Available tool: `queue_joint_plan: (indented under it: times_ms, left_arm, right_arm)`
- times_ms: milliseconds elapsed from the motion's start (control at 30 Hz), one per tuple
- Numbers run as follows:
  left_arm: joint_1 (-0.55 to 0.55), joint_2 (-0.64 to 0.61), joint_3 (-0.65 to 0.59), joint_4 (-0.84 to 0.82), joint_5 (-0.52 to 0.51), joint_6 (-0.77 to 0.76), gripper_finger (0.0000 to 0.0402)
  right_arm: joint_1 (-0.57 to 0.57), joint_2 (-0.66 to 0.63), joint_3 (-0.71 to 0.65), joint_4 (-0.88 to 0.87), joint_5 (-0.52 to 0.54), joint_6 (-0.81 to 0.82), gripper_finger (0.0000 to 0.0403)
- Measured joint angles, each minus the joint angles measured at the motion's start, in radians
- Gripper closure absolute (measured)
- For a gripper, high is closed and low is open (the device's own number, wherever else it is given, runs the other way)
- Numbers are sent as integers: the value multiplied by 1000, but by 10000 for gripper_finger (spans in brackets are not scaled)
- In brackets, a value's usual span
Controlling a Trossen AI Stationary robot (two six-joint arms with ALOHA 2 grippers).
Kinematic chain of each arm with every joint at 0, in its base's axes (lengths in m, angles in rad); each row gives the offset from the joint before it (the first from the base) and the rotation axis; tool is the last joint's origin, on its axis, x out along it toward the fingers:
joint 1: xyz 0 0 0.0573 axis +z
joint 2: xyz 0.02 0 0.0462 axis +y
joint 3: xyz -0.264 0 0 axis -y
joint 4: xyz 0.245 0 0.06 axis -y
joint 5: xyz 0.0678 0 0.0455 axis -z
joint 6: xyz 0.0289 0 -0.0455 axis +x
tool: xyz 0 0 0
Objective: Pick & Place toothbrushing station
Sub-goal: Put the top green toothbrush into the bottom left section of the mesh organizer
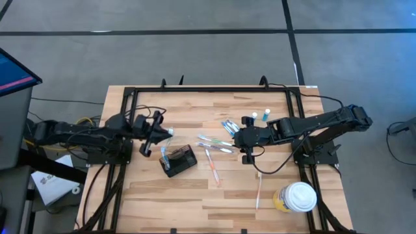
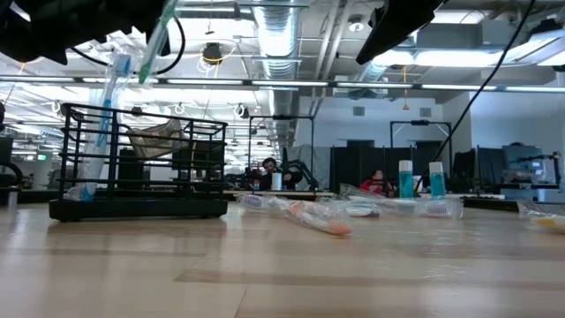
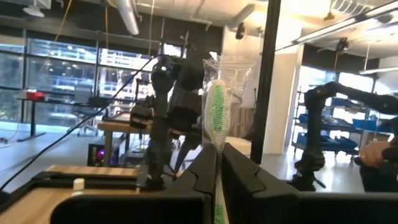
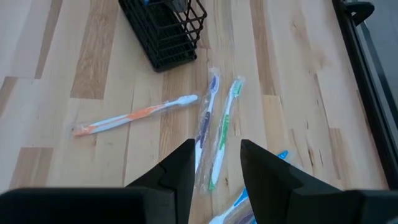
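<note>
Table: light wood butcher-block top, black frame around its edge.

Left gripper: raised above the table, fingers closed together on a wrapped green toothbrush that stands up from between them, bristle end uppermost.

Right gripper: hangs over the loose toothbrushes, fingers apart, nothing between them.

Cup: yellowish with white lid, well off behind the right gripper, near the table corner.

Toothbrushing station: black wire holder box, standing on the table just beside and below the left gripper, between the two grippers. A blue toothbrush leans inside it.

Loose wrapped toothbrushes below the right gripper: purple toothbrush and a second green toothbrush side by side just ahead of its fingers; orange toothbrush farther out, toward the station
</note>
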Motion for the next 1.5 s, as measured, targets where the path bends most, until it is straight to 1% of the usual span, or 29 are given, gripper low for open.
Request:
queue_joint_plan:
  times_ms: [233, 367, 600, 867, 1233, 1367, 1500]
  left_arm:
    - [-65, 0, -27, 78, -16, -4, 399]
    - [-106, 17, -52, 109, -64, 4, 399]
    - [-160, 77, -56, 185, -78, 39, 399]
    - [-231, 146, -56, 221, -102, 48, 399]
    - [-318, 149, -60, 229, -104, 127, 400]
    - [-334, 148, -95, 232, -105, 131, 400]
    - [-361, 149, -135, 278, -144, 122, 400]
  right_arm:
    - [0, 0, 0, 2, 0, 0, 285]
    - [0, 0, 0, 2, 0, 0, 285]
    - [0, 0, 0, 4, 0, 0, 285]
    - [0, 0, 0, 4, 0, 0, 285]
    - [0, 0, 0, 3, 0, 0, 285]
    - [0, 0, 0, 2, 0, 7, 285]
    - [0, 1, 0, 2, 0, 7, 285]
